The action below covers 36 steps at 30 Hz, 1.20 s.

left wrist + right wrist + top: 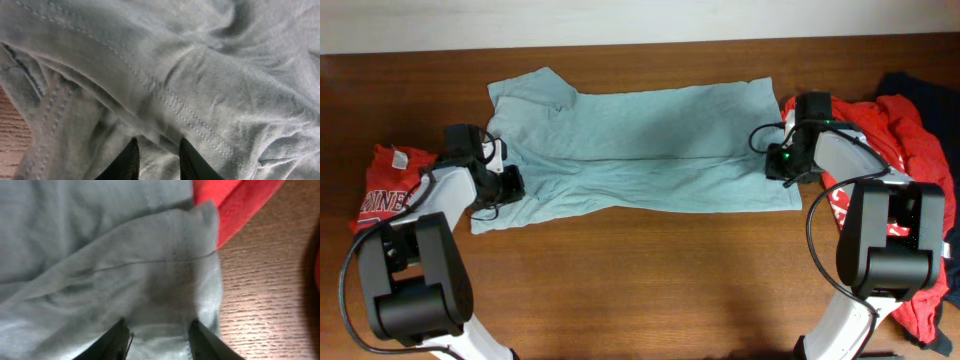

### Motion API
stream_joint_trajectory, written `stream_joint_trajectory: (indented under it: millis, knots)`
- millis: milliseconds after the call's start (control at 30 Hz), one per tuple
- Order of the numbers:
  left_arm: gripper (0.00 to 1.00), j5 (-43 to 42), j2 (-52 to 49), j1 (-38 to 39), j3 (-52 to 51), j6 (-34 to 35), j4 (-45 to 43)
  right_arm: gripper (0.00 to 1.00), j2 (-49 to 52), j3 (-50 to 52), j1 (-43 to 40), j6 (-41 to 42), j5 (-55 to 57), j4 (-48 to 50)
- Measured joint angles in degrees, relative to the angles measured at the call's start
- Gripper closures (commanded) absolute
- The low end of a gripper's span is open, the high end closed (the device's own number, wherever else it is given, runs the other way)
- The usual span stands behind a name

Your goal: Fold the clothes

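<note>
Grey-blue T-shirt (pixel 650 140), left gripper (pixel 159 146) at sleeve (pixel 492 215), grip unclear, right gripper (pixel 158 326) spread over hem (pixel 200 255)

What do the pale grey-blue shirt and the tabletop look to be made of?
The pale grey-blue shirt: soft matte knit, probably cotton jersey; it creases limply and shows stitched double hems. The table: wood or wood-look laminate, brown with visible grain and a slight sheen; which one cannot be told.
</note>
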State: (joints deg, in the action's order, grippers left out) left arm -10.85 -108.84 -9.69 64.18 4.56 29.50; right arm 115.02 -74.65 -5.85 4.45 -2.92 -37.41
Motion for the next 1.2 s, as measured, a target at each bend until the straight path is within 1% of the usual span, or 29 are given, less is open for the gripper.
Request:
stream_joint_trajectory:
  millis: [167,267,367,533,600,633,767,800,833,867,967,1033,1133,1167,1200]
  knots:
    - [0.72,0.3,0.7,0.0,-1.0,0.0,0.7,0.53,-0.2,0.3,0.0,-0.2,0.0,-2.2]
    - [0.72,1.6,2.1,0.0,-3.1,0.0,1.7,0.54,-0.5,0.3,0.0,-0.3,0.3,-6.5]
    - [0.72,3.8,3.8,0.0,-5.8,0.3,1.4,0.54,-0.6,0.4,0.0,-0.3,0.9,-12.5]
    - [0.73,6.0,5.3,0.1,-8.4,1.2,0.8,0.54,-0.6,1.1,0.0,-0.2,2.4,-19.5]
    - [0.87,7.3,5.6,0.3,-8.6,2.3,1.6,0.54,-0.5,1.2,0.0,-0.1,2.6,-20.7]
    - [0.92,8.3,5.6,0.3,-8.6,3.0,2.3,0.54,-0.5,1.3,0.0,-0.1,2.7,-21.2]
    - [0.93,10.7,5.9,0.3,-8.7,4.3,4.6,0.54,-0.5,1.4,0.0,-0.1,2.7,-21.8]
    - [0.93,10.9,5.9,0.3,-8.7,4.4,5.0,0.55,-0.5,1.4,0.0,-0.1,2.7,-21.8]
    - [0.94,11.0,5.9,0.3,-8.7,4.6,5.2,0.59,-0.5,1.4,0.0,-0.1,2.7,-21.8]
    - [0.95,11.0,5.9,0.3,-8.7,4.7,5.3,0.59,-0.5,1.4,0.0,-0.1,2.7,-21.7]
    - [0.96,11.1,6.1,0.2,-8.5,5.0,6.5,0.59,-0.5,1.4,0.0,0.5,2.7,-21.7]
    - [0.95,11.1,6.5,0.2,-8.5,5.0,8.1,0.58,-0.7,1.2,0.0,1.0,2.7,-22.2]
    - [0.90,10.9,7.8,0.2,-8.9,5.0,9.3,0.57,-0.8,0.8,0.0,1.3,2.7,-23.4]
    - [0.84,10.4,8.8,0.2,-9.6,5.0,10.0,0.55,-1.0,0.7,0.0,1.4,2.7,-23.8]
    - [0.69,9.9,10.1,0.2,-10.8,5.0,11.1,0.52,-1.7,-0.1,0.0,1.4,2.7,-24.5]
